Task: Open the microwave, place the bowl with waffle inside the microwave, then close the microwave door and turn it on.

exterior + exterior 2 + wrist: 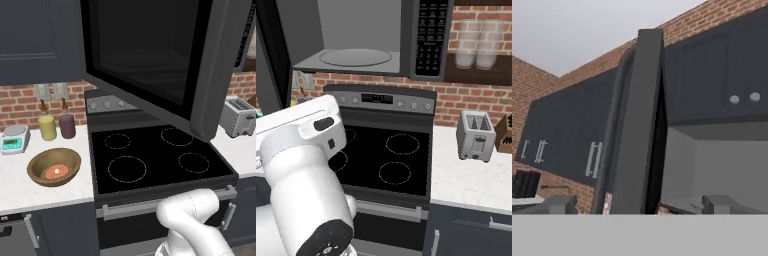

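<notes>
Black and dark grey, the microwave [363,37] hung above the stove [150,155] with its cavity exposed and the glass turntable [355,57] bare inside. Its door [150,55] stood swung wide toward the left, the outer edge reaching out over the cooktop; through the hand view I looked along that edge [637,125] almost end-on. So I judged the opening done and the bowl next.

That brown wooden bowl [54,166] sat on the white table [20,187] left of the stove, the reddish-orange waffle [56,171] lying in its middle. A yellow canister [47,127] and a maroon one [67,125] stood behind it, a small scale [14,138] further left, all apart from the rim.

My jaws [637,205] were spread about as wide as they go, holding nothing, their tips either side of the door's edge without touching it.

To do the pickup well, I reckoned on dropping low, pinching the near rim and lifting level so the waffle stays put. Room is tight under the door's lower corner; the path from table to cavity has to swing round its outer edge.
</notes>
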Robot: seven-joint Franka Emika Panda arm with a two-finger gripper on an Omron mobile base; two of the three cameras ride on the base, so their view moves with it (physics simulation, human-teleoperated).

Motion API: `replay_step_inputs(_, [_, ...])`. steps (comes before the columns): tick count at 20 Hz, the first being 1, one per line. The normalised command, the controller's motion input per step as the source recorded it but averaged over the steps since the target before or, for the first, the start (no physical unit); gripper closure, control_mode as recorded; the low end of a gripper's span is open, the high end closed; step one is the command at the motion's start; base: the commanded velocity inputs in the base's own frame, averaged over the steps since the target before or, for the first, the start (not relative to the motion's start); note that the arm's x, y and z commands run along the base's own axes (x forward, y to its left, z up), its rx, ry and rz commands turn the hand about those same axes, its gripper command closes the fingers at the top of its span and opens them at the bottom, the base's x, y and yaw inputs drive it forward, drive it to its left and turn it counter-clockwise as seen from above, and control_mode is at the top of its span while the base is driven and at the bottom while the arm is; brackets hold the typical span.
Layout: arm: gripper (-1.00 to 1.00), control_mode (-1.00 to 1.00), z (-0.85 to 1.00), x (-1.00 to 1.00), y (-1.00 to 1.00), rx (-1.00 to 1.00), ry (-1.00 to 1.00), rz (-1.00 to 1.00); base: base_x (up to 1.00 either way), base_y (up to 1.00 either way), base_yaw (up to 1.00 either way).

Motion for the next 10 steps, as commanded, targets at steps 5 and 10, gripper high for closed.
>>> replay_step_inputs(5, [-1.0,-1.0,0.0,0.61,0.0,0.0,0.01,0.37,0.0,0.0,0.0])
replay_step_inputs(10, [-1.0,-1.0,-0.03,0.59,0.02,0.0,0.04,0.36,0.0,0.0,0.0])
